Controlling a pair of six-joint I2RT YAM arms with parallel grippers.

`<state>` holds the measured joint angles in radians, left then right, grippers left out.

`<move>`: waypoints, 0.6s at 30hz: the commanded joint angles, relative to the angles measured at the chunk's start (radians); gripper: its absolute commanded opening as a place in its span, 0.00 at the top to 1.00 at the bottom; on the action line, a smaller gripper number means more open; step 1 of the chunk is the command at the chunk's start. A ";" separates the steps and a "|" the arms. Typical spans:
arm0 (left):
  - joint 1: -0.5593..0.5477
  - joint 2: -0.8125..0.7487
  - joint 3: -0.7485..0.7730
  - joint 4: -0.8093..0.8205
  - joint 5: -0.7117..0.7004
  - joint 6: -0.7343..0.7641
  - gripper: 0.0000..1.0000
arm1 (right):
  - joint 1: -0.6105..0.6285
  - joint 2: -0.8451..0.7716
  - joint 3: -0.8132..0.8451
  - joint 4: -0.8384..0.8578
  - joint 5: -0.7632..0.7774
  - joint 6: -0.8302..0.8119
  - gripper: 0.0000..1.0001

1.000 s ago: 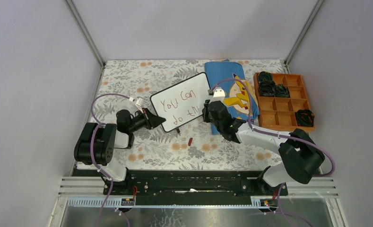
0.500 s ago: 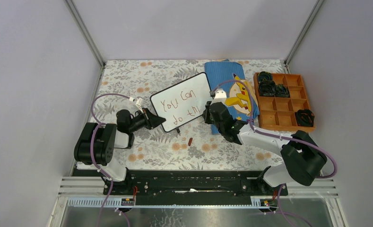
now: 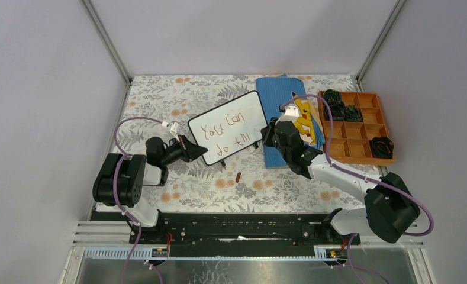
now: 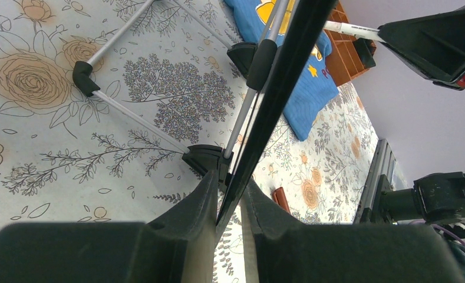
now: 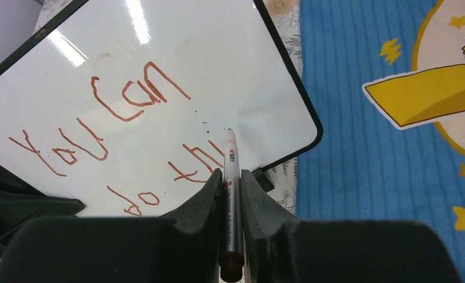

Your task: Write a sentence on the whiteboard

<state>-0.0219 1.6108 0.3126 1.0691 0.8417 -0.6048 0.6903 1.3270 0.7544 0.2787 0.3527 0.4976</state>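
The whiteboard point(image 3: 228, 112) stands tilted on the flowered table and bears the red-brown sentence point(image 3: 222, 134) "You can do thi" in two lines, also legible in the right wrist view point(image 5: 138, 97). My left gripper point(image 3: 196, 151) is shut on the board's near left corner, with the black rim point(image 4: 283, 76) running between the fingers. My right gripper point(image 3: 269, 135) is shut on a white marker pen point(image 5: 230, 154). The pen's tip sits just right of "thi". I cannot tell whether the tip touches the board. A small red-brown cap point(image 3: 238, 176) lies on the table in front of the board.
A blue cloth point(image 3: 278, 100) with a yellow cartoon figure lies right of the board, under my right wrist. An orange compartment tray point(image 3: 343, 148) with black items stands at the far right. Grey walls close in the table on three sides.
My right gripper has moved up and slightly to the right with the pen. The left gripper and the board have not moved.
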 commanded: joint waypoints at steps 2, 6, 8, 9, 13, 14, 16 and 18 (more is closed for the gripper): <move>-0.009 0.017 0.011 -0.044 -0.024 0.037 0.75 | -0.008 0.023 0.036 0.037 -0.037 0.044 1.00; -0.009 0.017 0.011 -0.046 -0.024 0.037 0.75 | -0.008 0.035 0.042 0.044 -0.048 0.040 1.00; -0.009 0.017 0.011 -0.046 -0.024 0.038 0.75 | -0.007 0.044 0.048 0.044 -0.055 0.037 1.00; -0.009 0.017 0.011 -0.046 -0.025 0.037 0.75 | -0.008 0.045 0.050 0.044 -0.055 0.037 1.00; -0.009 0.016 0.011 -0.046 -0.024 0.038 0.75 | -0.008 0.051 0.058 0.041 -0.040 0.035 1.00; -0.009 0.017 0.011 -0.046 -0.024 0.038 0.75 | -0.008 0.052 0.059 0.042 -0.034 0.034 1.00; -0.009 0.015 0.011 -0.047 -0.024 0.038 0.75 | -0.008 0.055 0.061 0.043 -0.024 0.034 1.00; -0.009 0.015 0.011 -0.047 -0.024 0.038 0.75 | -0.009 0.060 0.064 0.041 -0.016 0.034 1.00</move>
<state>-0.0223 1.6108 0.3130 1.0683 0.8417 -0.6010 0.6861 1.3781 0.7719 0.2821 0.3126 0.5217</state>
